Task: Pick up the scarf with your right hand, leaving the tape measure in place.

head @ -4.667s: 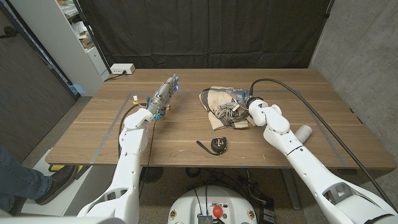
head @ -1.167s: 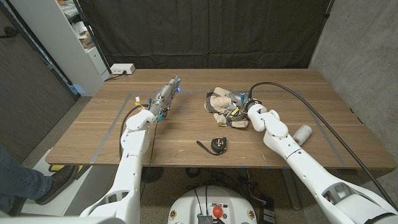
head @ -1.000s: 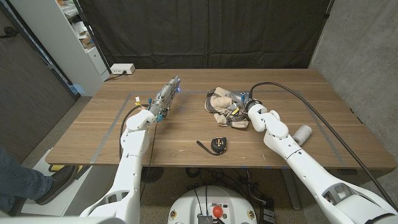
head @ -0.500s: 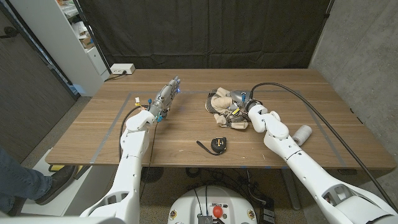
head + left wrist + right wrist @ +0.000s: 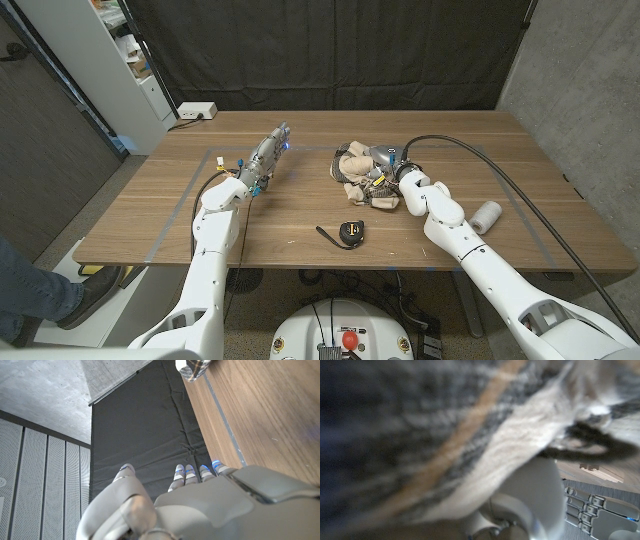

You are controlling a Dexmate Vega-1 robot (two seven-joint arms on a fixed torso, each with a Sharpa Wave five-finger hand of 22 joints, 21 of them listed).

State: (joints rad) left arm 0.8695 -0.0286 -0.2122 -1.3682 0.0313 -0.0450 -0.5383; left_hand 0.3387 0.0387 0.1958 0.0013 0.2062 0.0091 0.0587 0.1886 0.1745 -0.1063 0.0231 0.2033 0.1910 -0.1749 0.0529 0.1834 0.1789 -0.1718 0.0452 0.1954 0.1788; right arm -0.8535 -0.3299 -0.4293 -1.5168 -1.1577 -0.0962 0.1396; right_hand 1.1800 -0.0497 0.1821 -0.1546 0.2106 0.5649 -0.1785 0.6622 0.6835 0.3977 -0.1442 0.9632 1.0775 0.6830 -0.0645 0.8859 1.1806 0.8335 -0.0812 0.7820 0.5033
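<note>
Head view: the scarf is shown as a bunched heap of cream and plaid cloth on the wooden table, right of centre and toward the far edge. The right hand is buried in the heap's right side, with cloth gathered around it; the fingers appear closed into the fabric, so the scarf is judged to be gripped, though the fingertips themselves are hidden by the cloth. In the right wrist view, blurred plaid and cream fabric is pressed close against the lens, which agrees with a hand wrapped in cloth.

The heap is seen to extend from the right hand toward the table's middle, its longer dimension running roughly across the table, so that most of the cloth lies on the inner side of the fingers. Whether any part of it is already clear of the wood cannot be told.

The tape measure is shown nearer the robot than the scarf, close to the front edge, apart from the cloth and untouched; its short black strap is stretched out to its left. A straight upward lift is judged to keep the trailing fabric away from it.

The left hand is held well apart on the other side of the table, fingers extended and holding nothing; the left wrist view shows its back beside the table surface. The right hand is by far the nearer to the scarf.
</note>
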